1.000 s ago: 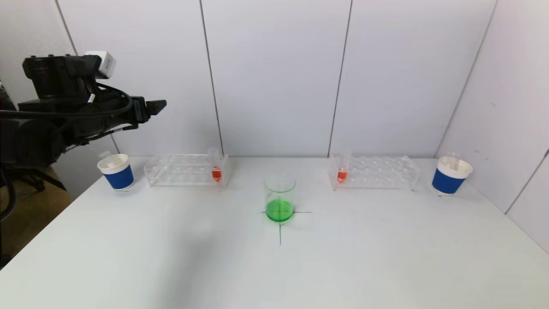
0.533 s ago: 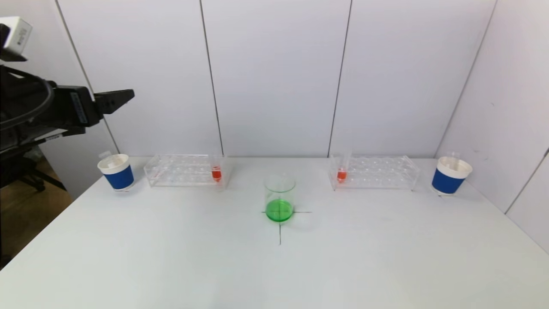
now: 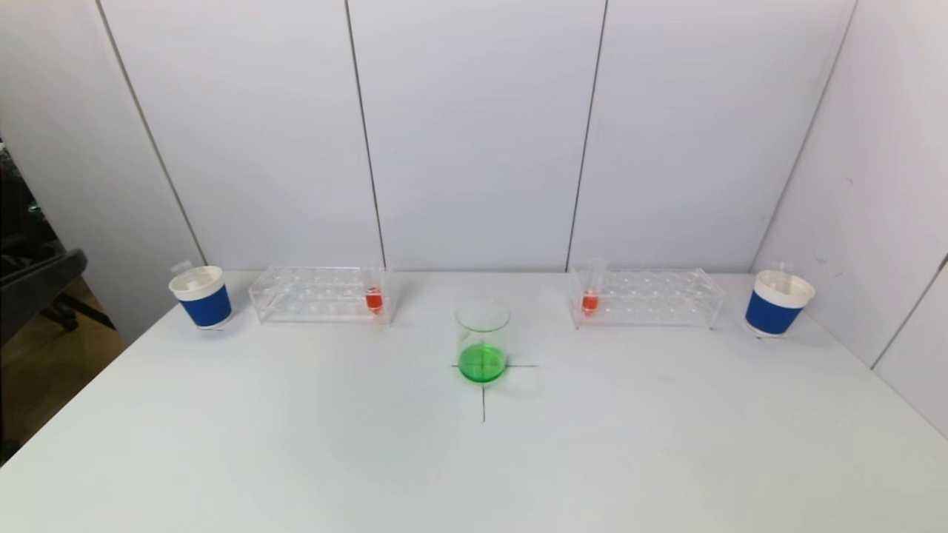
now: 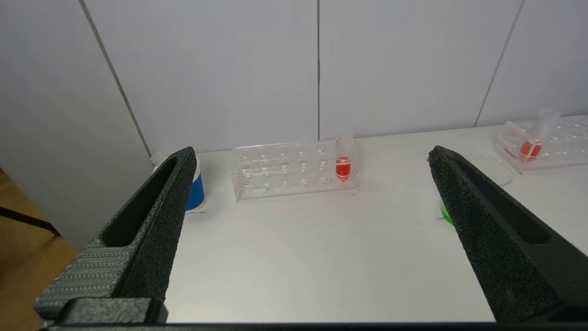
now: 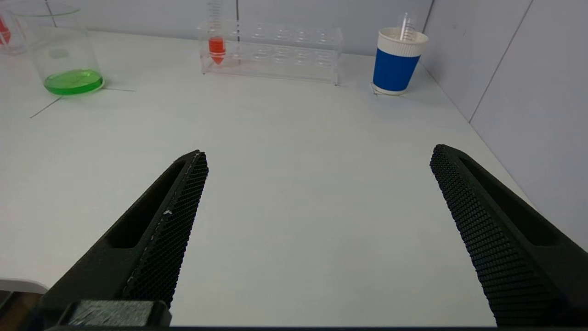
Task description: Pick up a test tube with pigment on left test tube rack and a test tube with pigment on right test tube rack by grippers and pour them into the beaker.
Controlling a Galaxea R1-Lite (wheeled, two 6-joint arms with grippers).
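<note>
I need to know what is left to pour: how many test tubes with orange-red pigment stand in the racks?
2. One test tube at the left rack's beaker-side end; one at the right rack's beaker-side end. None hidden, apparently.

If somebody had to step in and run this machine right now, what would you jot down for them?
Left gripper: jaws wide open, empty, off the table's left side, facing the left rack.
Right gripper: jaws wide open, empty, low over the table nearer the robot.
Left tube of red pigment stands in the left rack; right tube of red pigment stands in the right rack.
Beaker, mid-table, holds green liquid.
Done: nothing visible.
Left: grasp both tubes and pour them into the beaker.
</note>
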